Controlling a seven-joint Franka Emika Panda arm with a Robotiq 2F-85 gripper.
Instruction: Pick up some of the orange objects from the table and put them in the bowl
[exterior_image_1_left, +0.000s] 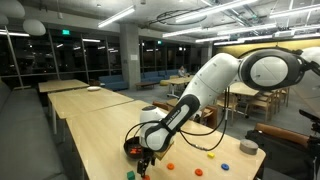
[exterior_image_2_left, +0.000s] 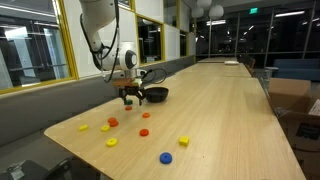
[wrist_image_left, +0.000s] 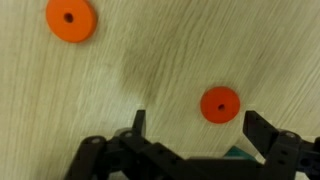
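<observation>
Hovering low over the pale bench with the tool released, jaws spread wide and empty. In the wrist view, 1 of the orange objects flat on the wood between the jaws, untouched, a 2nd well apart. Just beside the tool, the black bowl.

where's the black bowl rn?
In an exterior view, the bowl sits on the table immediately image-right of the gripper, behind the scattered orange objects.
</observation>
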